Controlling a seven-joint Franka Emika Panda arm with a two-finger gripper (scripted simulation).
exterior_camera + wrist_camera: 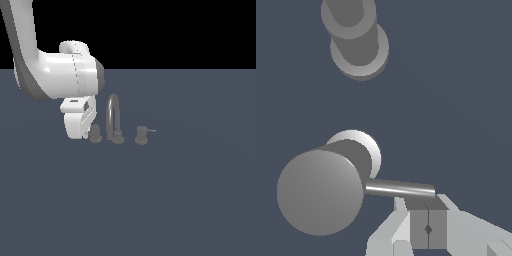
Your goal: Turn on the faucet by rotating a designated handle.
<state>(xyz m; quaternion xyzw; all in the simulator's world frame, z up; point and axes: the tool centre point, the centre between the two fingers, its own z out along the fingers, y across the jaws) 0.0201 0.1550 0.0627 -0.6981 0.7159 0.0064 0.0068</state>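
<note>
Arm pose: the white arm bends down from the upper part of the exterior view's left, its wrist turned so the gripper hangs low over the floor, just beside the handle.
Gripper state: in the wrist view the two fingers are pressed together with only a thin seam between them; nothing is clamped.
Contact point: the closed fingertips sit at the free end of the handle's thin rod; touching or just short of it cannot be told.
Handle: a short grey knob on a round base, right next to the gripper, the nearest part of the faucet.
Spout: the tall arched spout stands just beyond the handle, away from the gripper.
Twin knob: the other knob is farthest from the gripper, past the spout, its rod pointing away from it.
Open room: bare dark floor lies on all sides of the fixture.
View differences: the exterior view hides the handle's rod behind the gripper. Only the wrist view shows the rod and the finger seam. It also shows the spout base beyond the knob.
</note>
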